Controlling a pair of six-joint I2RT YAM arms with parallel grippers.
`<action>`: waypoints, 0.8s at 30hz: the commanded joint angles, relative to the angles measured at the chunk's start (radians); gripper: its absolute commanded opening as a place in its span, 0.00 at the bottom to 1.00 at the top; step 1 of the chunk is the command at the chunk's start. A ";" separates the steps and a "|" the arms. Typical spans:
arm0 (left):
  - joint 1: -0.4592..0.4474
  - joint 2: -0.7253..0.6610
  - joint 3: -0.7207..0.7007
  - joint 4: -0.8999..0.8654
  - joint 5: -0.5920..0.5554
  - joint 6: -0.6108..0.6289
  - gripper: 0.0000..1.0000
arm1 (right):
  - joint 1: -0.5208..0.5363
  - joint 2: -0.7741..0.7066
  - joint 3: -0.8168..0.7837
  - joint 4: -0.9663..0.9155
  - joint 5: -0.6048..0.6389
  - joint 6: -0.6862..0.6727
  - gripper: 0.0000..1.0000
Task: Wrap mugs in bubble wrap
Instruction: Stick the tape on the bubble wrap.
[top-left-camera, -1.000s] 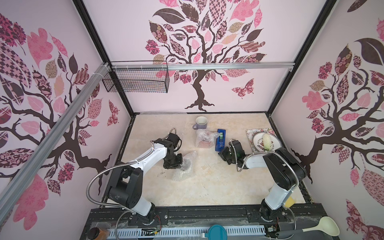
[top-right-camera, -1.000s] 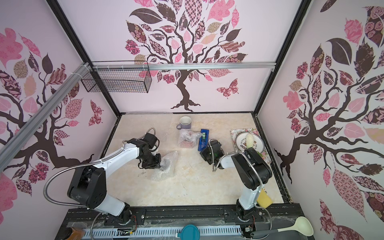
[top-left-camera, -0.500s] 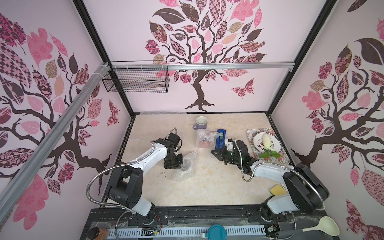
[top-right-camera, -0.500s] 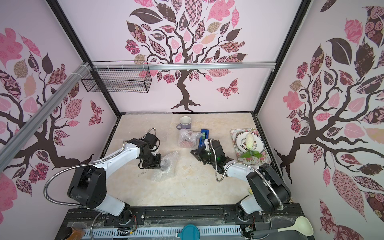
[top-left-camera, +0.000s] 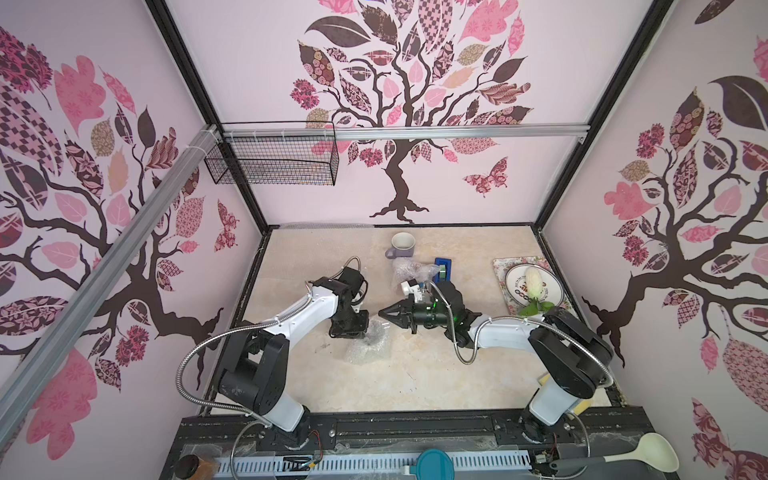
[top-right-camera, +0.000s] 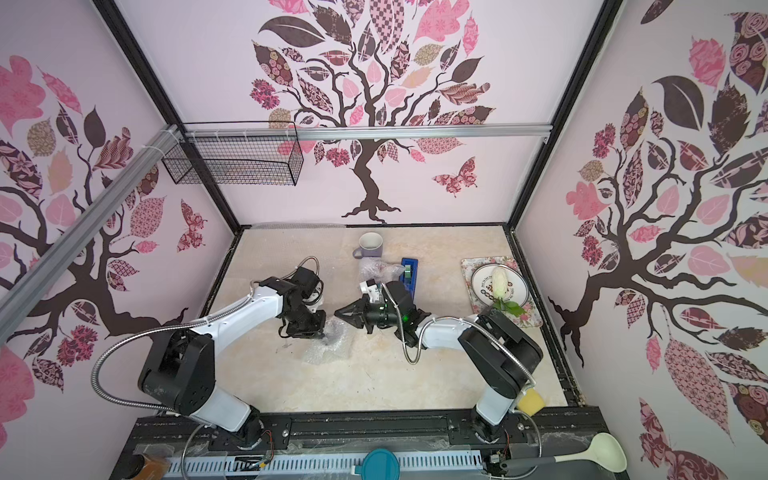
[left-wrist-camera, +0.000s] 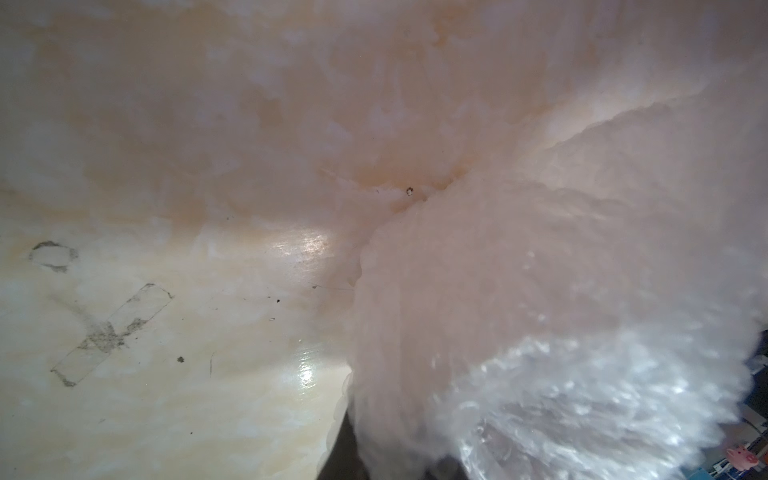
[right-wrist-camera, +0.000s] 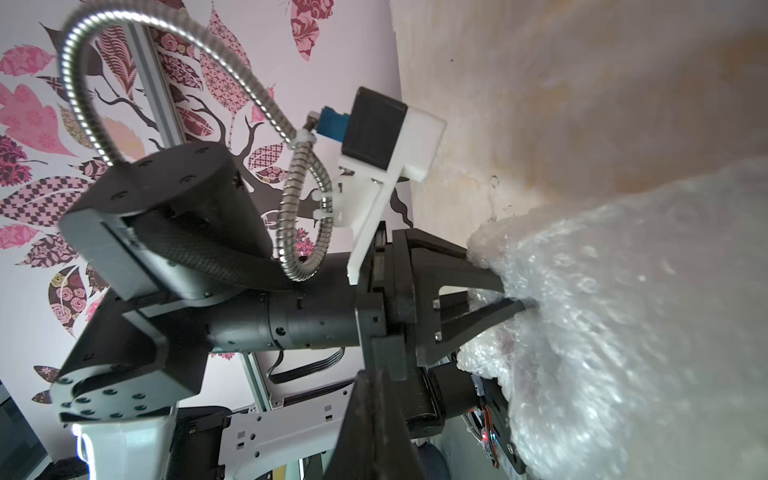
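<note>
Left arm stretched out, wrist bent down, left tool (right-wrist-camera: 517, 293) pinched onto the bubble wrap (top-left-camera: 368, 347); right arm low and level, right tool (top-left-camera: 383, 314) with jaws together, tip pointing at the bubble wrap, just beside it.

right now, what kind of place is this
Probably a robot test booth dressed like a home: black-framed pink walls with tree decals, white-and-black left arm and right arm over a beige marble-look tabletop.

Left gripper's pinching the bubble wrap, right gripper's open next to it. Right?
No: the right gripper is shut, jaws together and empty, as both top views show. The left gripper does pinch the bubble wrap, and the right sits next to it.
</note>
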 joint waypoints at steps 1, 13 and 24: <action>-0.019 0.005 0.058 0.019 0.006 0.047 0.00 | 0.018 0.053 0.036 0.063 -0.023 0.083 0.00; -0.044 0.003 0.077 0.030 -0.012 0.081 0.00 | 0.070 0.133 0.039 0.052 -0.008 0.111 0.00; -0.045 -0.001 0.093 0.032 -0.003 0.081 0.00 | 0.073 0.147 0.025 -0.019 0.013 0.092 0.00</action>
